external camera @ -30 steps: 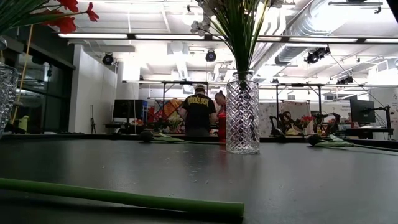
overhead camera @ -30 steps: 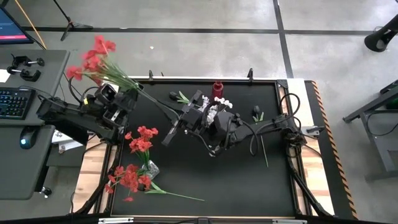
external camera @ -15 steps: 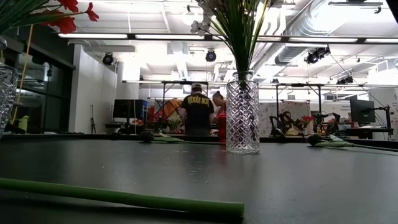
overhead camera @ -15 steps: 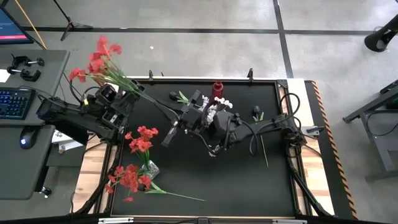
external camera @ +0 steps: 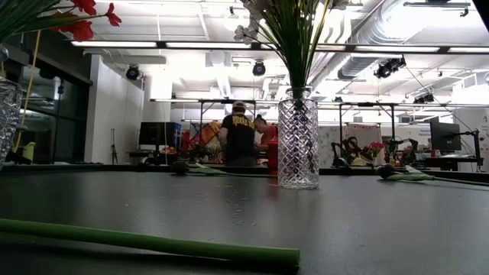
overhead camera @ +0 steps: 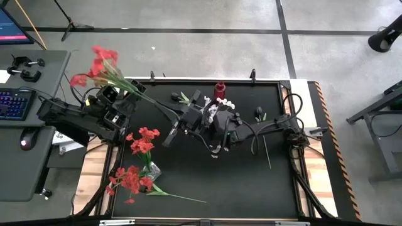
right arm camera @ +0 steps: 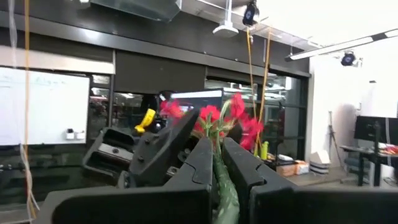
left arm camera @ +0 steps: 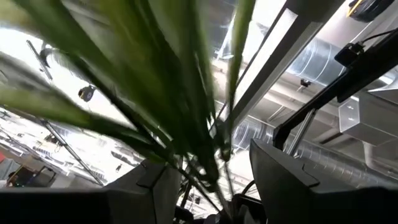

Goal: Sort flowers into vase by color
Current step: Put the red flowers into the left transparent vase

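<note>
Red bunch (overhead camera: pixel 94 63) clamped in right end effector (overhead camera: pixel 129 94), up off the far-left corner of worktop (overhead camera: pixel 251 182). Long axis diagonal: blooms out past the worktop's far-left edge, stems (overhead camera: pixel 164 110) running inward toward right end effector (overhead camera: pixel 173 134), closed on the stem ends per right wrist view (right arm camera: pixel 219 180).

Likely light, top-heavy, stems springy; probably whips if held low. Better grip mid-stem, below the leaves, never on blooms. Thin plastic stems could slip or rotate in the fingers.

Elsewhere: red blooms (overhead camera: pixel 143 139) standing in left vase (overhead camera: pixel 151 168), loose red stem (overhead camera: pixel 135 182) flat beside it, white blooms (overhead camera: pixel 223 103) in centre vase (external camera: pixel 298 145), dark bloom (overhead camera: pixel 259 113) lying far right.
</note>
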